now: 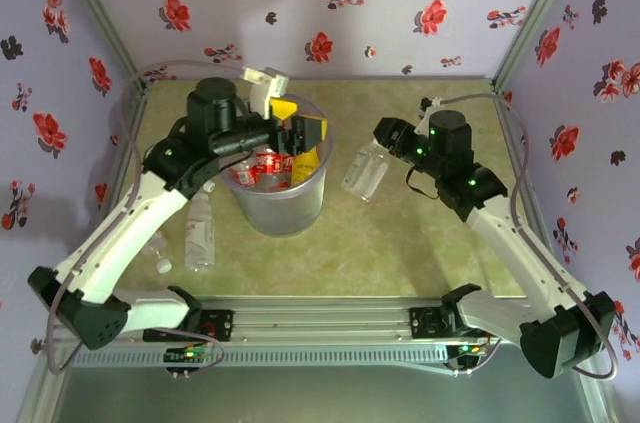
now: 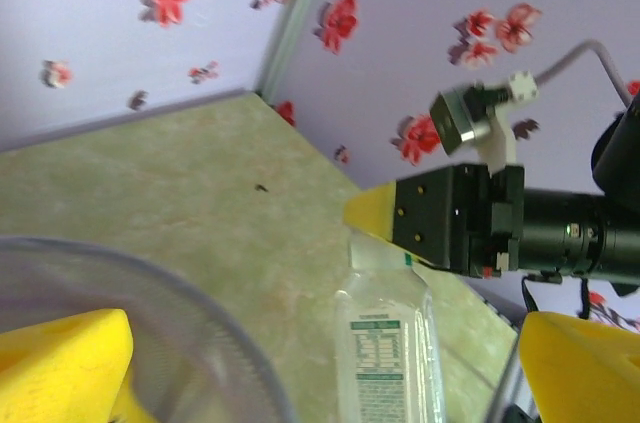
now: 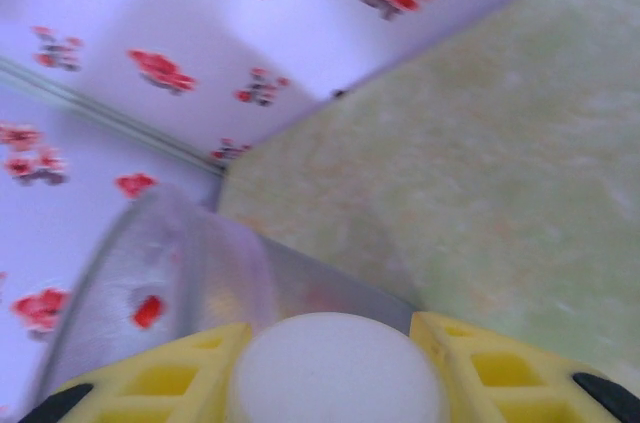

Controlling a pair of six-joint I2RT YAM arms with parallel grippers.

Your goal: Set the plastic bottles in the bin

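Observation:
The bin [image 1: 270,205] is a translucent grey bucket left of centre, with red-labelled plastic bottles [image 1: 262,167] and a yellow one [image 1: 306,169] inside. My left gripper [image 1: 298,123] hangs open over its rim, holding nothing. In the left wrist view the left gripper [image 2: 315,383] has its yellow fingers [image 2: 62,363] spread wide above the bin rim [image 2: 160,288]. My right gripper [image 1: 380,146] is shut on a clear bottle [image 1: 365,173] just right of the bin. In the right wrist view the right gripper [image 3: 335,388] clamps that bottle's white cap [image 3: 335,358], with the bin [image 3: 170,263] ahead.
Two clear bottles [image 1: 200,233] [image 1: 160,255] lie on the table left of the bin, beside the left arm. The green-printed held bottle [image 2: 385,353] and the right gripper body [image 2: 450,223] are close to my left fingers. Floral walls enclose three sides.

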